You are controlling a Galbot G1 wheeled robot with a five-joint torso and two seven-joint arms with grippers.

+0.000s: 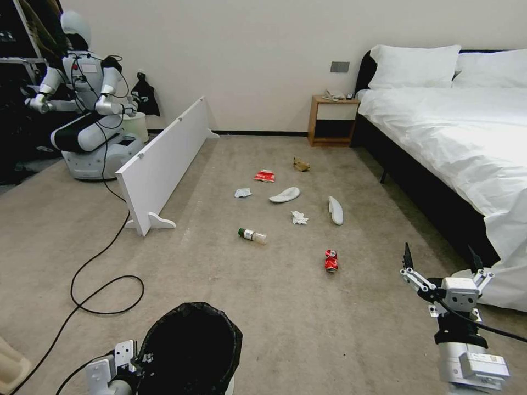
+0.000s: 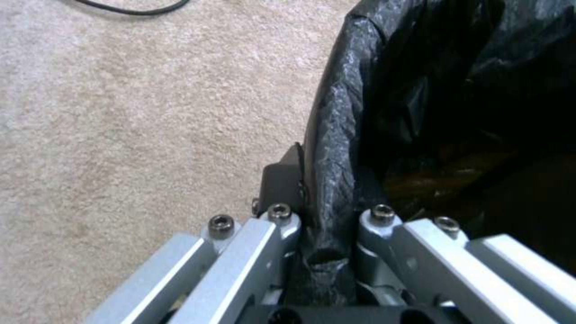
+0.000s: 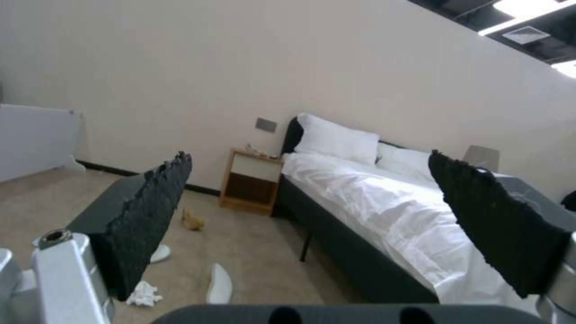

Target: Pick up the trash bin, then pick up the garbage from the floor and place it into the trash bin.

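The trash bin [image 1: 192,345], lined with a black bag, sits low at the near left of the head view. My left gripper [image 2: 327,225] is shut on its bagged rim [image 2: 336,148]. On the carpet floor [image 1: 263,285] ahead lies the garbage: a red can [image 1: 331,260], a green-capped bottle [image 1: 252,235], two white slippers [image 1: 285,195] [image 1: 335,210], tissues [image 1: 299,218] [image 1: 242,192], a red packet [image 1: 264,176] and a brown paper bag [image 1: 301,164]. My right gripper [image 1: 442,263] hangs open at the near right, above the floor, holding nothing.
A bed [image 1: 455,142] with white sheets runs along the right, with a wooden nightstand [image 1: 331,120] by the wall. A white board [image 1: 164,159] stands on the left. Behind it another robot [image 1: 88,109] is parked, and a black cable [image 1: 99,263] loops across the carpet.
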